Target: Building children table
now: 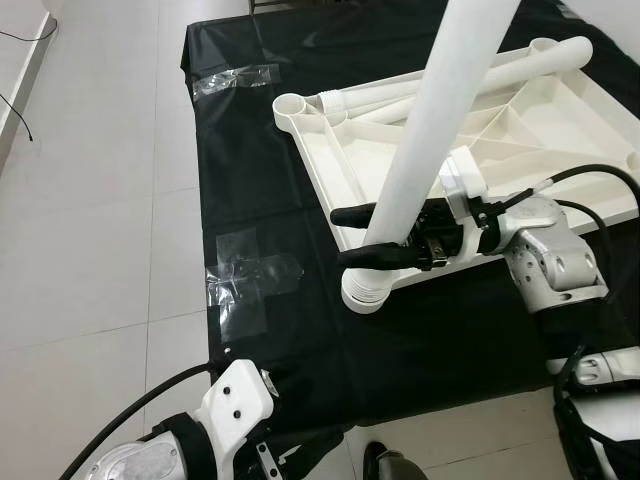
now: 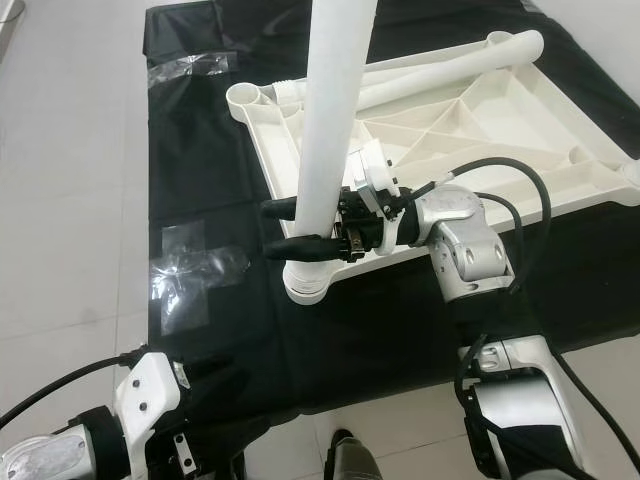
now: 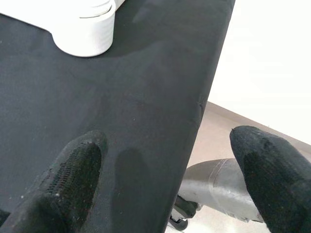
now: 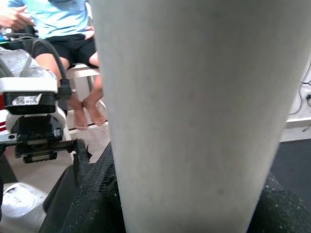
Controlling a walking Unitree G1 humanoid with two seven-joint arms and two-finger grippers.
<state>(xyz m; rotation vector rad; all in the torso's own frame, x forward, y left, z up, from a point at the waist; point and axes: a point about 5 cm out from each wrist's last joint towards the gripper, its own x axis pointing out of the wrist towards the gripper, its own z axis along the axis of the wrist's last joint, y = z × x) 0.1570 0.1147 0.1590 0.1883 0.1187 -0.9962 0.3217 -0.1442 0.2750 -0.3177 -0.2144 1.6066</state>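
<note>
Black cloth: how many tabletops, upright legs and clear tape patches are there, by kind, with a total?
tabletop: 1
upright leg, held by the right gripper: 1
clear tape patches: 2
Total: 4

Head pair looks steeply down; both share the black cloth [image 1: 280, 150].

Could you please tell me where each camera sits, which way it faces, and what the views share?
Left eye view: on the head, looking down at the tabletop on the black cloth; right gripper clamps the upright leg.
Right eye view: beside it, same scene, both arms.
Left wrist view: along the open left gripper over the cloth, toward the corner socket.
Right wrist view: pressed against the leg; a seated person behind.
Shared: leg, cloth.
</note>
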